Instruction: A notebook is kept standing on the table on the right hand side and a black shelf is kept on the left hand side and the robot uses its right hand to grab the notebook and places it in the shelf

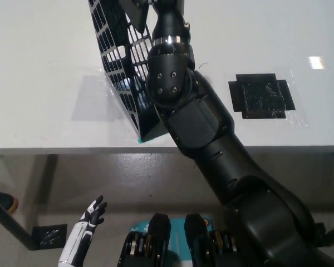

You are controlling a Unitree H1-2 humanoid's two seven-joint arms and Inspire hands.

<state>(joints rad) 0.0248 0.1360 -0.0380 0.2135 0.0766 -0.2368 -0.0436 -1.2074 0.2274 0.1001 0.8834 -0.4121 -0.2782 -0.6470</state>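
Observation:
The black mesh shelf point(120, 67) stands tilted near the table's front edge, left of centre. My black right arm point(178, 105) reaches up across the shelf's right side. Its hand point(140, 10) is at the picture's top edge over the shelf's opening, mostly cut off, so its grip does not show. I cannot make out the notebook in this view. Below the table edge at the lower left, my white left hand point(84, 231) rests with fingers apart, holding nothing.
A black taped patch point(260, 95) lies on the white table point(44, 67) to the right of the arm. The table's front edge runs across the middle. Below it are grey floor and a dark table leg point(11, 225).

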